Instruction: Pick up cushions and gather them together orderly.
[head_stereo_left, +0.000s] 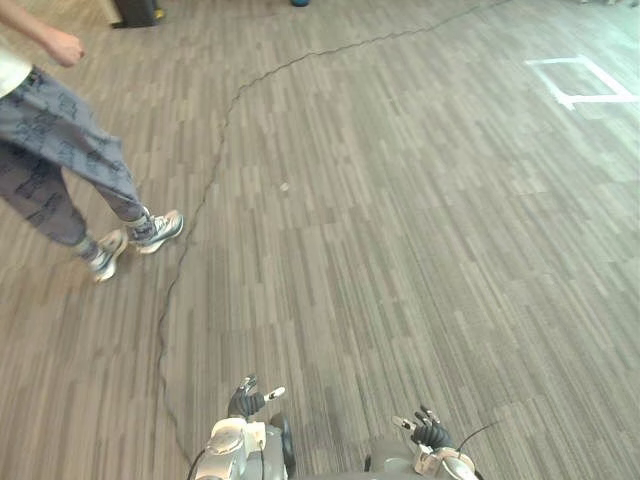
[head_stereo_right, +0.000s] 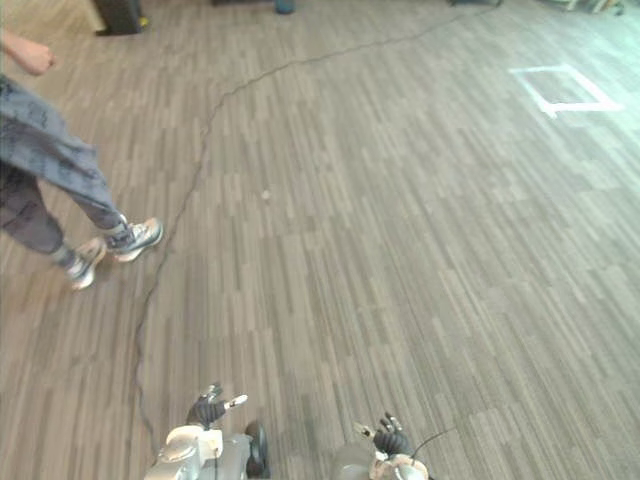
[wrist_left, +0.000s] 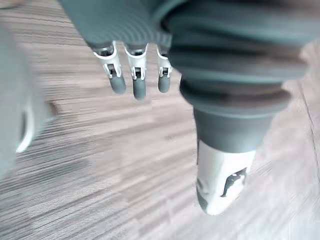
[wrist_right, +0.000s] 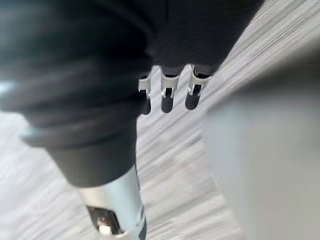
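Both hands hang low in front of the robot with nothing in them. The left hand (head_stereo_left: 247, 400) has its fingers straight and spread apart from the thumb, and the right hand (head_stereo_left: 430, 432) is likewise relaxed and unclenched. Neither holds a cushion, and where the cushions lie cannot be told from here, so the task looks barely begun.

The main risk is the person (head_stereo_left: 60, 150) walking close by on the robot's left, sneakers (head_stereo_left: 155, 228) in mid-stride. If the robot turns or steps that way while searching, it could cross their path or clip a leg. A hurried turn could also send it off in the wrong direction.

The floor (head_stereo_left: 400, 250) is grey carpet in narrow, plank-like strips, flat and probably giving good grip. A white taped square (head_stereo_left: 585, 80) marks it far off to the right. A dark object (head_stereo_left: 135, 12), possibly a furniture base, stands at the far left edge of the room.
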